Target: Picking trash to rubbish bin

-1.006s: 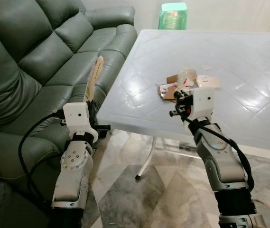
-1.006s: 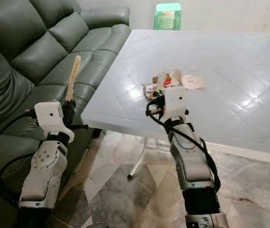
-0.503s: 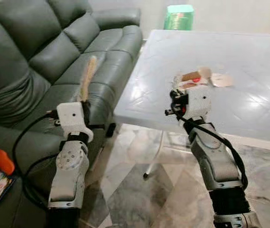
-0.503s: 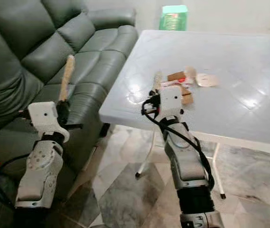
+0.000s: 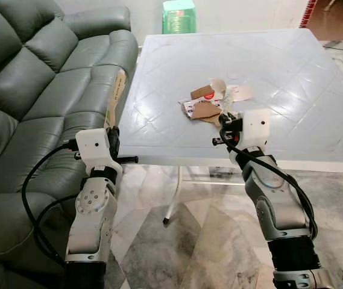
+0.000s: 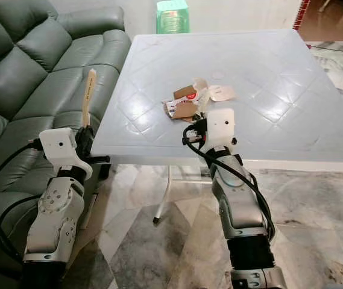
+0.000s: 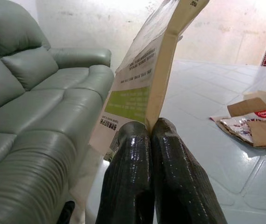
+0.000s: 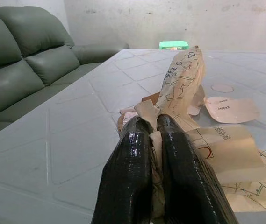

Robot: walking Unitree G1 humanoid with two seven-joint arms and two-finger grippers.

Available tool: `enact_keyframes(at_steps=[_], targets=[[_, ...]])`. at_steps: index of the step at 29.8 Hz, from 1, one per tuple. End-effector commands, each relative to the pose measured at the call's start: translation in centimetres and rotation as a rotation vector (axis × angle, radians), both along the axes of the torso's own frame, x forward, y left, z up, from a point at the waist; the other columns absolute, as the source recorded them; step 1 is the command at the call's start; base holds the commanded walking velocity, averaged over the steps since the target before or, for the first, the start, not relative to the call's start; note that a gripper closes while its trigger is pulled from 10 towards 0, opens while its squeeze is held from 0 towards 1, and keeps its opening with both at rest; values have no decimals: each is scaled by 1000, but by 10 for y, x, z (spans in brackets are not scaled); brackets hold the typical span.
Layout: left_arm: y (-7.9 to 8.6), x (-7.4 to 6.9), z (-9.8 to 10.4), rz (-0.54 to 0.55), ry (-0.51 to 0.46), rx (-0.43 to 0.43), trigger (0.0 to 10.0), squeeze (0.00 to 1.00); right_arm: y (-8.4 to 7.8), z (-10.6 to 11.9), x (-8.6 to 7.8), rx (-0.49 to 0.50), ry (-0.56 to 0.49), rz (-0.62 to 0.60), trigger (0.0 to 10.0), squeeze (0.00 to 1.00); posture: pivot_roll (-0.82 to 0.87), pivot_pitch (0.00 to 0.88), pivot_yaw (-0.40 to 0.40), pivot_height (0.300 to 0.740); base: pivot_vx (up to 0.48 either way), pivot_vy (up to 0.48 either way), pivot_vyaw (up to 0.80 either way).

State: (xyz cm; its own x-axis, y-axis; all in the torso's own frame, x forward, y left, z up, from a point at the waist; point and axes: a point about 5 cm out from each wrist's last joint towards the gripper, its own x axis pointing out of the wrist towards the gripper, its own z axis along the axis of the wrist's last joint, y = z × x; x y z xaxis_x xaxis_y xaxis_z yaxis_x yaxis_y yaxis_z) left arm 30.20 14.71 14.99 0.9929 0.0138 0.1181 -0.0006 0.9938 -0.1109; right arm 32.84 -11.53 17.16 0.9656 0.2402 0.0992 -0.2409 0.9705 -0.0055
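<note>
Two pieces of trash are in our grip. Our left gripper (image 7: 150,135) is clamped on a flat carton (image 7: 144,79), its fingers (image 7: 128,158) pressed together on the carton's lower edge; the carton stands upright, above the gap between the sofa (image 5: 32,90) and the table's (image 5: 316,90) edge. Our right gripper (image 8: 152,128) is squeezed onto a crumpled paper wrapper (image 8: 182,84), which sticks up from between its fingers (image 8: 130,154) just over the table's near edge.

More trash lies on the table at about 12 o'clock from the right gripper: a small heap (image 5: 204,108) of brown cardboard scraps and a wrapper with a red mark, with a pale flat paper piece (image 5: 239,93) just beside it at 1 o'clock. A faint round disc (image 8: 222,87) lies past the heap.

Beyond the table's far edge, at 11 o'clock, stands a green stool (image 5: 179,15). Grey patterned floor tiles (image 5: 201,241) run under the table.
</note>
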Motion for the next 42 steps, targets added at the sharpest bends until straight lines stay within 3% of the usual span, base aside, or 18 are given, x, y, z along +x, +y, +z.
enact_keyframes(at_steps=[1,6,8,13,22,42], targets=[[0,1,-1,-9,12,-6,2314,0,3,6,2,2,-12,3,10000,0,-33,38,53,740,0,0,-756],[-2,1,-1,-16,15,-11,2392,0,3,6,2,3,-13,3,10000,0,-34,38,53,740,0,0,-761],[-3,1,0,-26,6,-21,3020,0,2,6,1,3,-13,2,10000,0,-35,39,52,740,0,0,-763],[-6,1,1,-39,2,-34,3373,0,2,5,2,9,-5,-1,10000,0,-35,41,52,740,0,0,-763],[-6,0,0,-52,10,-46,2157,0,2,7,1,11,-25,7,10000,0,-33,43,53,740,0,69,-483],[-6,-1,-2,-70,20,-37,1765,0,3,8,2,14,-28,1,10000,0,-24,38,58,740,0,228,0]])
